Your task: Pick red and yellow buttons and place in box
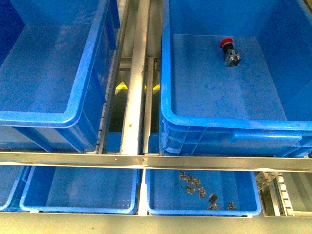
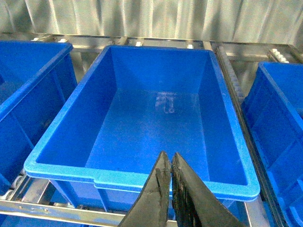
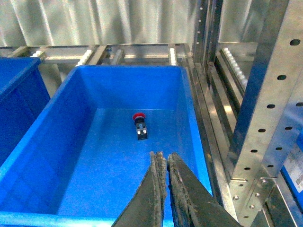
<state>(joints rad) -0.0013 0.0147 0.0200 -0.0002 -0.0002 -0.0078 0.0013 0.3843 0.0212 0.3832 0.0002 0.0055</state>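
A red button (image 1: 229,51) with a stubby black-and-silver body lies on its side on the floor of the right-hand deep blue box (image 1: 168,109). The right wrist view shows the same red button (image 3: 139,125) in that box (image 3: 71,113), beyond my right gripper (image 3: 164,156), which is shut and empty above the box's near end. My left gripper (image 2: 170,157) is shut and empty, over the near rim of the other deep blue box (image 2: 137,177), which holds nothing. That left box (image 1: 73,114) shows in the front view too. The yellow button is out of view. Neither arm shows in the front view.
A metal rail (image 1: 156,161) runs across below the boxes, a vertical rail (image 1: 136,73) between them. Two shallow blue trays sit lower; the right tray (image 1: 202,210) holds several small metal parts (image 1: 192,183). A perforated steel upright (image 3: 265,109) stands close beside the right box.
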